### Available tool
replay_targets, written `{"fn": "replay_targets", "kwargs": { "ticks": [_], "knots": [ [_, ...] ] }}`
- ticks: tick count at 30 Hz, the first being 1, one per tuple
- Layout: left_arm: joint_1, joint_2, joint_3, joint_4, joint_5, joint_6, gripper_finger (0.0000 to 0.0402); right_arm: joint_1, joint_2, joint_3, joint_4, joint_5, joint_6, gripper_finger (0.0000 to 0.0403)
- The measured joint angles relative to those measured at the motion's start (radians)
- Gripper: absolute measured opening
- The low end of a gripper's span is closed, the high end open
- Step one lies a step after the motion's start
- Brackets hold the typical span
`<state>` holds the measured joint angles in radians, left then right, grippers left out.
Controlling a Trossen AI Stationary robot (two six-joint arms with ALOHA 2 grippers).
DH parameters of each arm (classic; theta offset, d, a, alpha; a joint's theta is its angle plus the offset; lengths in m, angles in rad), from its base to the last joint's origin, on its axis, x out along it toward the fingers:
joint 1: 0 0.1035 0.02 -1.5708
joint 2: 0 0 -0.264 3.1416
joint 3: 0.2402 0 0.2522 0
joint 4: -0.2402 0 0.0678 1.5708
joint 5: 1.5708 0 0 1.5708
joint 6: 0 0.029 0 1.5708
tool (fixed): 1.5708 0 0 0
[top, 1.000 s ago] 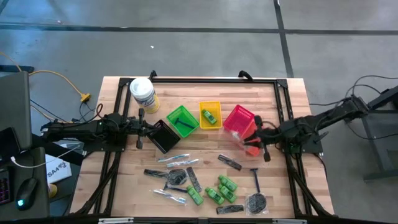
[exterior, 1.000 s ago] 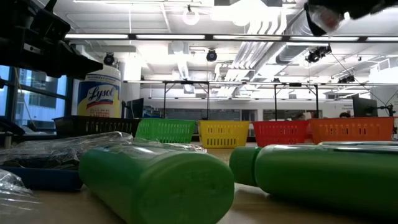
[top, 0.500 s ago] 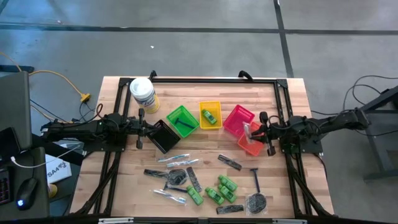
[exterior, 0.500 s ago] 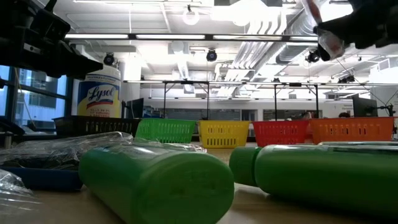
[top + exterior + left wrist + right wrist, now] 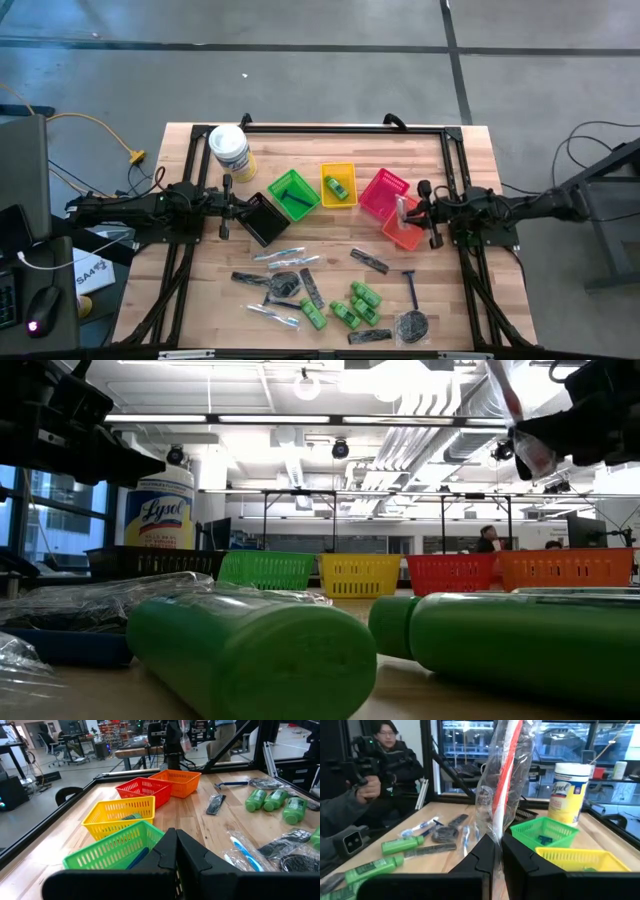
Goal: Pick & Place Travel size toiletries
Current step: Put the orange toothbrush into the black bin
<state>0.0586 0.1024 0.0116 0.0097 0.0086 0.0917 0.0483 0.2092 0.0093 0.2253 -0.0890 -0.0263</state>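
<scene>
A slim red stick in a clear crinkly wrapper [image 5: 501, 775] is pinched at its lower end by the fingers of the right gripper [image 5: 497, 851]. It is held upright, high above the orange plastic basket [image 5: 405, 232], most likely so it can be dropped in there. The wrapper is shiny and loose, so it could slip. The other small toiletries are left spread on the wooden desk [image 5: 330, 280]: bright green mini bottles [image 5: 354, 305], a blue-handled razor [image 5: 243, 854] and a dark flat comb [image 5: 369, 261]. The left gripper [image 5: 176, 851] is kept waiting over the black basket [image 5: 264, 218], its fingers pressed together with nothing between them.
</scene>
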Motion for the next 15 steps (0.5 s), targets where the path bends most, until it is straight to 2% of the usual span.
{"fn": "replay_targets", "kwargs": {
  "ticks": [15],
  "knots": [
    [0.0, 0.0, 0.0, 0.0, 0.0, 0.0, 0.0, -0.019, 0.0, -0.001, -0.014, -0.023, 0.022, 0.0016]
  ]
}}
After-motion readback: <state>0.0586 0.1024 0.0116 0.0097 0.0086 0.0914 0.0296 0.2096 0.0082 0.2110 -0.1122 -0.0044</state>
